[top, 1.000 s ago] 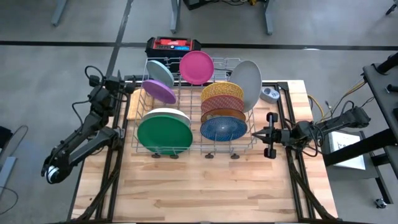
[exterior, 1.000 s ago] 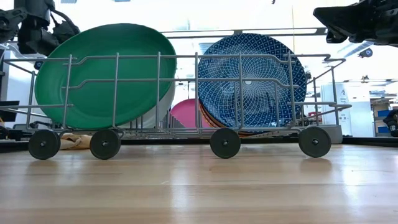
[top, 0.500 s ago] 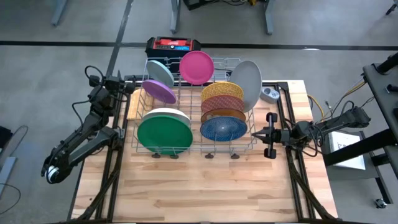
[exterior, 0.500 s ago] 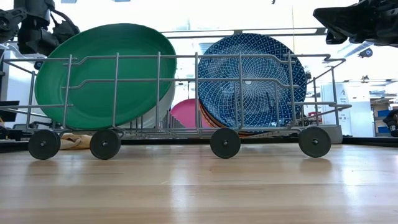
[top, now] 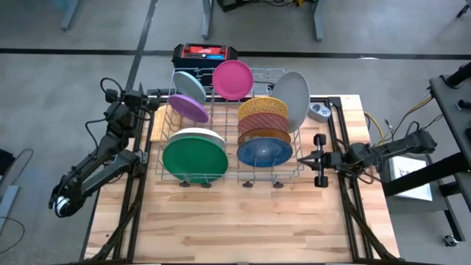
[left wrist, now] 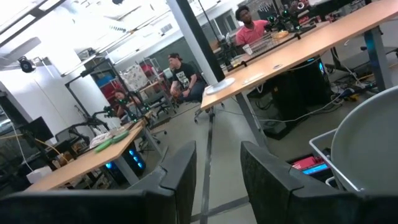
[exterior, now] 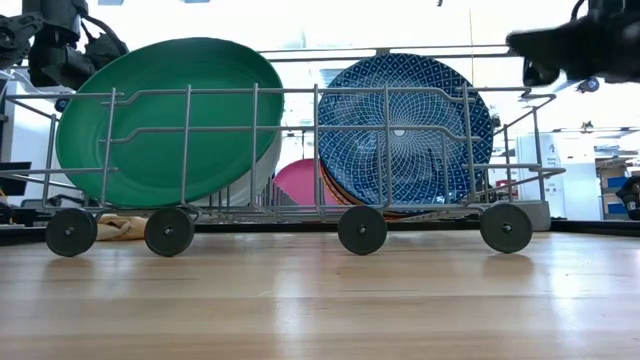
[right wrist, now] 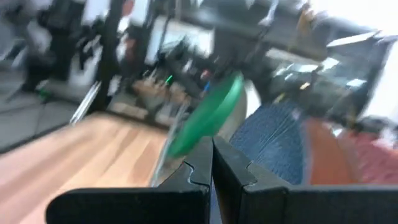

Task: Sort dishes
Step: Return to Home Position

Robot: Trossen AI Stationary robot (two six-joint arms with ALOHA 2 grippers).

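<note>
Several dishes stand on edge in the silver wire rack (top: 230,171): a green one (top: 194,158) with a white one (top: 195,133) behind it, purple (top: 188,108), pale blue (top: 191,87), pink (top: 232,79), grey (top: 293,99), and a row of patterned yellow (top: 263,107), maroon (top: 263,121), brown (top: 263,135) and blue (top: 264,152). My right gripper (top: 303,158) is shut and level just off the rack's right end, pointing at it. My left gripper (left wrist: 217,152) is open off the rack's far left corner, holding nothing.
The rack stands on small black wheels (exterior: 361,229) on the wooden table (top: 235,221), which has free room toward its near edge. A red and black box (top: 205,53) sits beyond the far edge. A small grey device (top: 319,111) lies at the rack's far right.
My right gripper has shifted slightly toward the rack's right end and dipped a little, still shut. The dishes and the rack stand as before.
</note>
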